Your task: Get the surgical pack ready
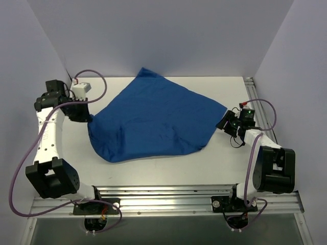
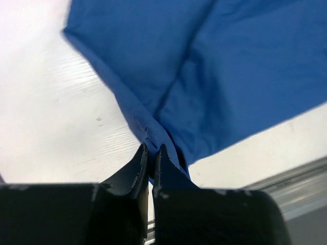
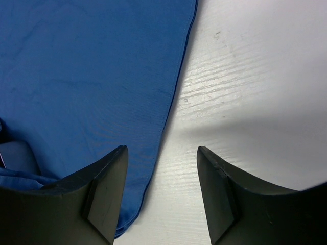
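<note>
Left tool (image 2: 152, 154) pinching drape (image 1: 153, 120), white table (image 1: 214, 164), apparently lavender-grey walls (image 1: 179, 30)

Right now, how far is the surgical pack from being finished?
Done: the blue drape lies loosely spread on the table; whatever is under it is hidden. In hand: the left fingers are shut on its left edge, while the right fingers stand open above its right edge, gripping nothing. Left: the drape is not yet a parcel, so the folding remains.
</note>
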Robot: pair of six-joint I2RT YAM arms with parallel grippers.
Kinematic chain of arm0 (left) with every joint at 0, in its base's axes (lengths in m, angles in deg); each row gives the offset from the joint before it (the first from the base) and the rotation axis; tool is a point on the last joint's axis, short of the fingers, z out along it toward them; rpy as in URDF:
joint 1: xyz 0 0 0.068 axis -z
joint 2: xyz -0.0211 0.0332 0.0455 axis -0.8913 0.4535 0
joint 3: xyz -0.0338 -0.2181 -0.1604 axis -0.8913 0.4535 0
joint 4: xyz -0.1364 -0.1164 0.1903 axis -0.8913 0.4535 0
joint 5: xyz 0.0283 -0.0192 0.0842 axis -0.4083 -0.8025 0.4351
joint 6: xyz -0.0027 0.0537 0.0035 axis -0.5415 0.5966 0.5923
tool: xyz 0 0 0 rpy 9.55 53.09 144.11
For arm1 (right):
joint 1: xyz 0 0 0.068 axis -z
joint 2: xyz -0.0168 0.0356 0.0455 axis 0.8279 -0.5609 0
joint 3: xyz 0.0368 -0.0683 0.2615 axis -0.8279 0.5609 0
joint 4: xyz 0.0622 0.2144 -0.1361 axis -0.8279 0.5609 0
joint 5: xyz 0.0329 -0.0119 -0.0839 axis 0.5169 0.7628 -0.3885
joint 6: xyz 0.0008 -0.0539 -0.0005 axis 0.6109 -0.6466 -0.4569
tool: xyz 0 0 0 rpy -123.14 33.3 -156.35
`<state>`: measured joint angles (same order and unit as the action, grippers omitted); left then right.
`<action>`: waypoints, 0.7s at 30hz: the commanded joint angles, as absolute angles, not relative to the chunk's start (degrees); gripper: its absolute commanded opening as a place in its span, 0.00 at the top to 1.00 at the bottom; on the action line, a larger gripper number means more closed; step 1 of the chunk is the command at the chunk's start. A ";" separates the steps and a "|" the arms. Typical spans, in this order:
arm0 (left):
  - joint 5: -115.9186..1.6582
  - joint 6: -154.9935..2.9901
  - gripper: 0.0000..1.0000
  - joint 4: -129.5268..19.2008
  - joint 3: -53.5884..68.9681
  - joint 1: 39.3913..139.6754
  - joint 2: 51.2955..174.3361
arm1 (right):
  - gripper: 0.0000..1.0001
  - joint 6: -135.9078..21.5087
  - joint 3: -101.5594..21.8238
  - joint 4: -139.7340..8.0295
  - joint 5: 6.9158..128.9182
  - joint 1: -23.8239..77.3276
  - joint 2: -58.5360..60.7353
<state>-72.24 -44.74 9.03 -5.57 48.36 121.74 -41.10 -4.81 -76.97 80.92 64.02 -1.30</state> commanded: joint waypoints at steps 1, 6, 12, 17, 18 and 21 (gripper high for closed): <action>-72.60 -48.94 0.98 11.98 -13.36 57.81 123.97 | 0.48 -40.55 -4.31 -78.66 82.16 62.39 -1.32; -70.93 -52.72 0.98 12.59 -21.99 70.31 129.25 | 0.49 -40.29 -6.24 -76.56 75.76 51.41 0.70; -69.88 -54.40 0.98 12.95 -31.04 82.25 136.80 | 0.57 -34.32 -2.91 -82.52 76.00 42.18 0.19; -70.57 -55.10 0.98 13.47 -36.85 89.39 143.05 | 0.79 -28.96 -1.94 -94.90 83.80 34.88 -8.33; -70.58 -55.19 0.98 13.65 -38.69 91.32 143.92 | 0.84 -28.16 -2.29 -96.66 85.14 32.70 -11.57; -70.49 -55.37 0.98 12.78 -39.93 93.44 146.39 | 0.92 -26.66 -5.00 -99.93 86.91 28.57 -16.50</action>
<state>-68.59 -53.94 14.93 -35.51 91.44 145.85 -30.15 -2.87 -93.65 82.60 32.11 -12.76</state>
